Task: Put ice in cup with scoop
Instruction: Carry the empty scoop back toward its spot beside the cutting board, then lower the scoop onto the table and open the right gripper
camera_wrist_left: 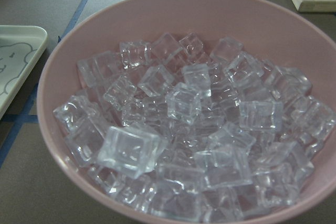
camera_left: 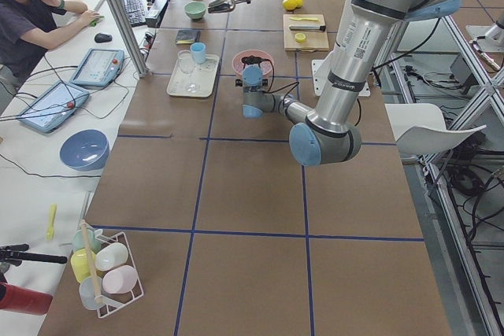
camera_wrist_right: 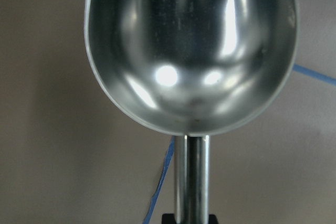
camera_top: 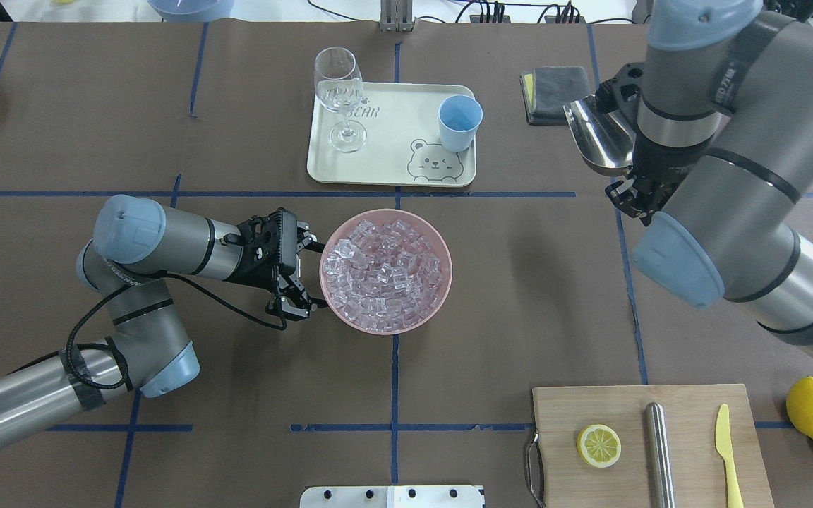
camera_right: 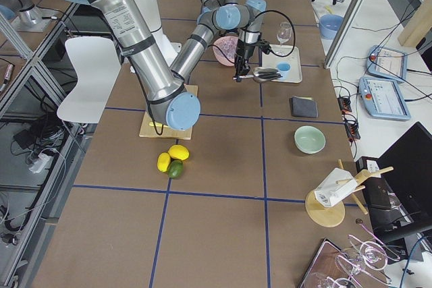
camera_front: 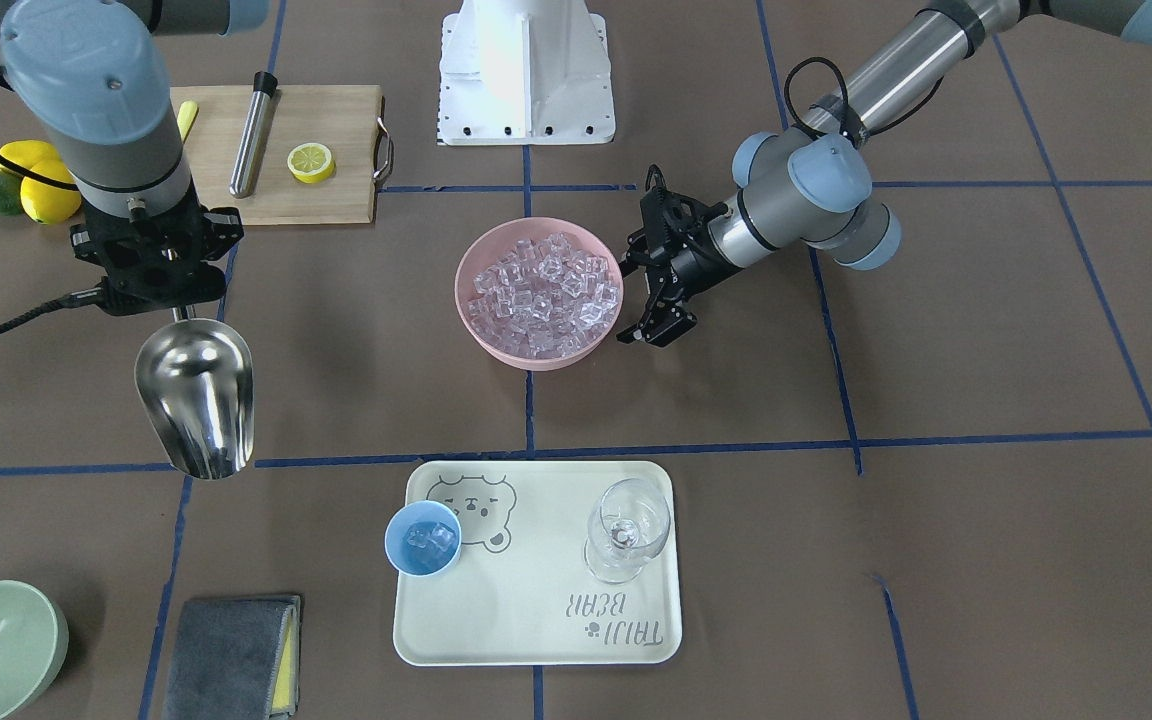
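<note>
Two fingers of the right gripper (camera_front: 174, 298) clench the thin handle of the scoop (camera_front: 196, 400). It is held off the bench (camera_front: 986, 500) toward the right end, trough pointing to the edge opposite the robot. The left gripper (camera_top: 313, 275) has its fingers spread, just beside the pink bowl (camera_top: 391, 329) of ice (camera_top: 385, 271) at mid-bench. Near that opposite edge, the cup (camera_front: 423, 538) stands on a tray (camera_front: 536, 620) with a few cubes inside.

Light-blue plastic cup (camera_front: 423, 540) and clear wine glass (camera_front: 626, 530) sit on the cream tray (camera_front: 536, 620), beyond the pink bowl (camera_front: 536, 358) of ice (camera_front: 543, 290).
</note>
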Action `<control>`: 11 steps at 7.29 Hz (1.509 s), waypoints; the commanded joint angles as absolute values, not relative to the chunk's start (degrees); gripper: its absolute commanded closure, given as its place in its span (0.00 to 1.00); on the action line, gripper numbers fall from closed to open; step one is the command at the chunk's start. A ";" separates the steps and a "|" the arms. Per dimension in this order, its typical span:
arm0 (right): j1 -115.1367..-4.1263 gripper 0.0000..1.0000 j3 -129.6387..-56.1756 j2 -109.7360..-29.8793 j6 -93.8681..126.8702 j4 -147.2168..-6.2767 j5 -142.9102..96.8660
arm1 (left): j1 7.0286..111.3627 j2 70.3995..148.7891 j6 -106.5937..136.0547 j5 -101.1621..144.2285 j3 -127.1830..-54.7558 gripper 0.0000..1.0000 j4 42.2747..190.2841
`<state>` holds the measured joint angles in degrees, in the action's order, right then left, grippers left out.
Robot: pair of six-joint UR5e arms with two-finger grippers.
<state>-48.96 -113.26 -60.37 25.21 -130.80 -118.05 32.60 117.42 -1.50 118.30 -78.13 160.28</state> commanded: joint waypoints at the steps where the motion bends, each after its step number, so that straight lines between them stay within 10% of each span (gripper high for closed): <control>1: -49.13 1.00 -115.83 -66.68 27.24 -130.34 -126.27 | 32.61 117.42 -1.49 118.30 -78.13 0.00 160.31; 7: -46.34 1.00 -120.15 -91.11 49.85 -98.00 -130.08 | 32.61 117.42 -1.49 118.30 -78.13 0.00 160.22; 11: -39.04 1.00 -114.62 -92.46 54.40 -88.17 -127.19 | 32.61 117.42 -1.58 118.30 -78.13 0.00 160.22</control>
<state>-40.88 -116.39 -92.34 54.05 -90.25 -128.16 32.61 117.42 -1.52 118.30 -78.14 160.25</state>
